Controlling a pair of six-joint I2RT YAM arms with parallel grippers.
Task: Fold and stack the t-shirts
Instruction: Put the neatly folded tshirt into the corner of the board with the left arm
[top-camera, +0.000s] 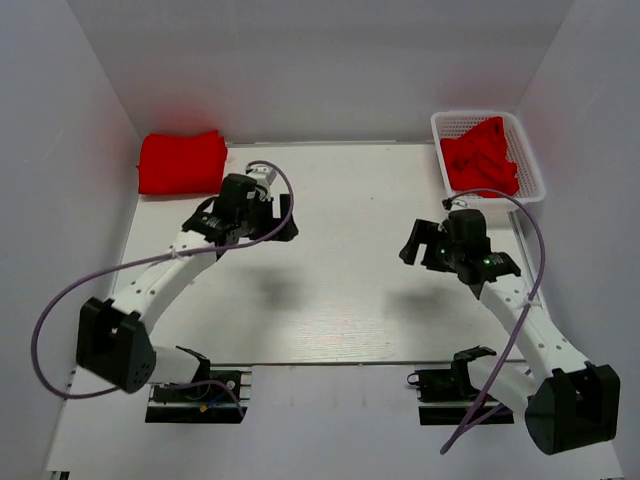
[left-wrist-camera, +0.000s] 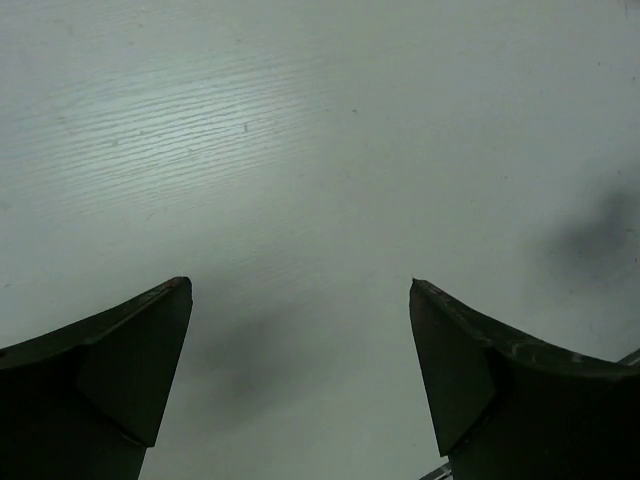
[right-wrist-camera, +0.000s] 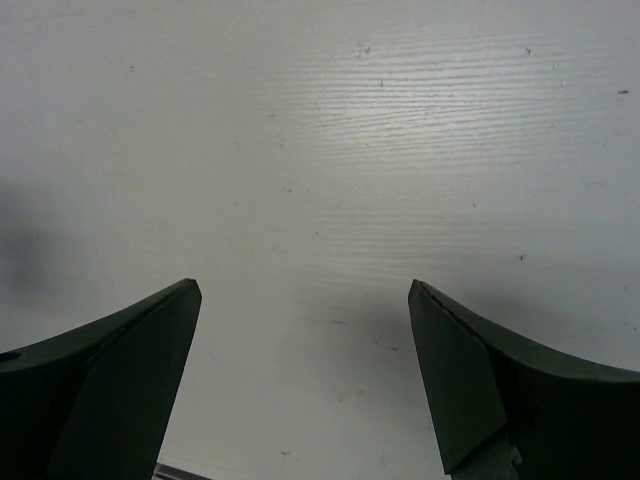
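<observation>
Hovering over the table (top-camera: 340, 300), the left gripper (top-camera: 286, 217) and right gripper (top-camera: 414, 250) held fingers wide and empty, seemingly between shirts: folded t-shirts (top-camera: 182, 162) lay stacked far left, crumpled t-shirts (top-camera: 480, 158) waited in the basket (top-camera: 470, 117)

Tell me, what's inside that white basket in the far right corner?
Crumpled red t-shirts fill the basket, piled loosely. How many there are, and anything beneath them, cannot be seen because the cloth covers the bottom.
</observation>
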